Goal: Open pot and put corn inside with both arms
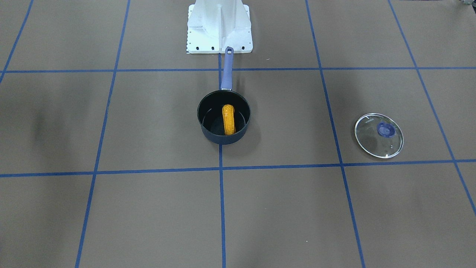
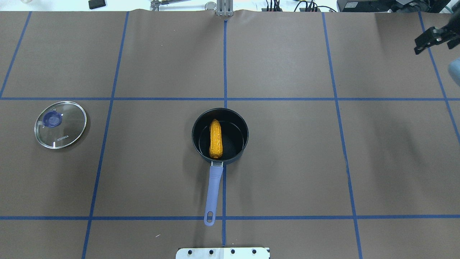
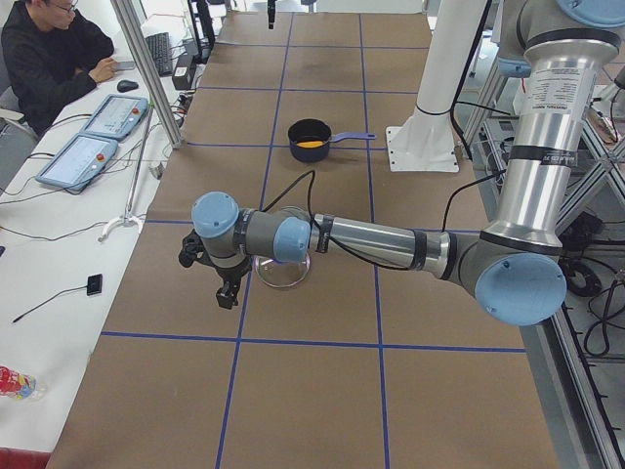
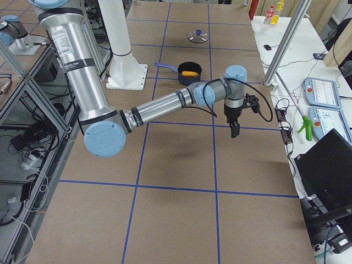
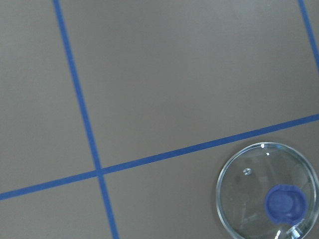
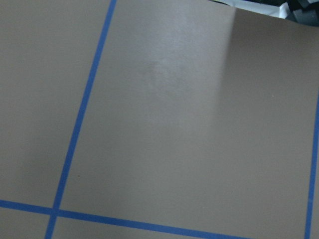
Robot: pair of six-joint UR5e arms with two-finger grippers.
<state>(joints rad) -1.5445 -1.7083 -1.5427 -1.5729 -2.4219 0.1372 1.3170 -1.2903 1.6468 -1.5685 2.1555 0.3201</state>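
The dark navy pot (image 1: 206, 121) stands open at the table's middle, its purple handle (image 2: 213, 190) pointing toward the robot's base. The orange-yellow corn (image 1: 228, 119) lies inside it, also in the overhead view (image 2: 215, 139). The left gripper (image 3: 227, 293) hangs over the table beyond the glass lid, far from the pot; it is open. The right gripper (image 4: 235, 130) points down over the table's other end, and shows dark and cut off in the overhead view (image 2: 427, 39); it is open. Neither wrist view shows fingers.
The round glass lid (image 2: 60, 124) with a blue knob lies flat on the robot's left side, also in the left wrist view (image 5: 266, 196). The white arm base (image 1: 219, 33) stands behind the pot handle. An operator (image 3: 54, 49) sits beside the table's edge.
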